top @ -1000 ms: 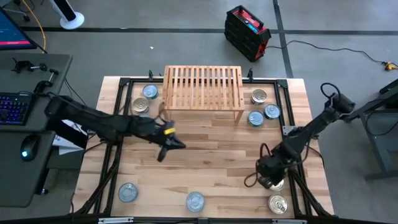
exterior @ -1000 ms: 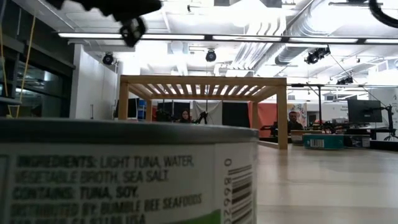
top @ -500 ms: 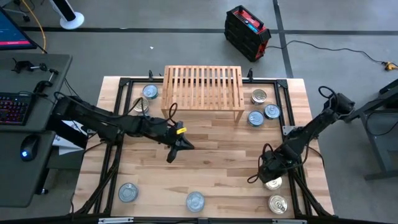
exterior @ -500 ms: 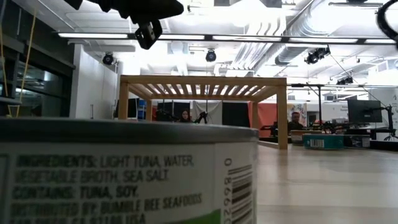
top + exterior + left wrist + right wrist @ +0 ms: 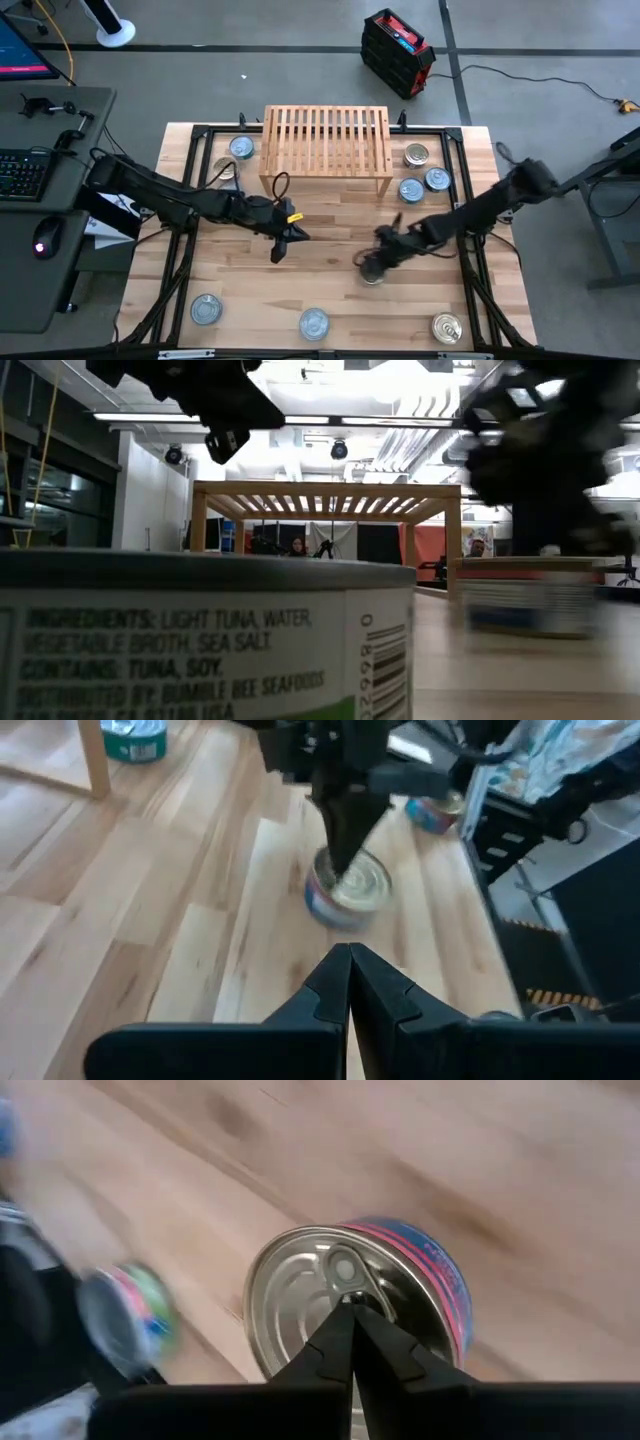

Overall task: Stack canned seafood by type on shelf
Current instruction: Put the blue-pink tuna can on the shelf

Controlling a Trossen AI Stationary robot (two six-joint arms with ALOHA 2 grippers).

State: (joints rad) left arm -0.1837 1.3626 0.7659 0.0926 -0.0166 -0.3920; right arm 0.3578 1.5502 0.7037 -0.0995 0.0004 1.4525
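The shelf (image 5: 326, 150) stands at the table's far middle. A gold-lidded tin with a red and blue label (image 5: 362, 892) sits on the table near its middle, under my right gripper (image 5: 372, 266), which is shut. My left gripper (image 5: 280, 246) is shut and hovers left of that tin, holding nothing. Other canned seafood rests flat on the table: two tins left of the shelf (image 5: 241, 147), three to its right (image 5: 410, 189), and three along the near edge (image 5: 313, 323). My right gripper presses its shut fingertips (image 5: 350, 1312) on the tin's gold lid, beside the pull tab (image 5: 342, 1268). The fingers come from above, slanting down from the table's right. The tin stands flat on the table with its lid up.
A tuna tin (image 5: 200, 640) stands right in front of the low camera and hides the near table. Black frame bars (image 5: 190, 250) run along both table sides. Bare planks lie between the shelf and the near row of tins.
My right gripper has swept from the table's right toward its middle, tipping further down. The gold-lidded tin has slid along the table with it, upright. My left gripper has sunk a little and stays shut.
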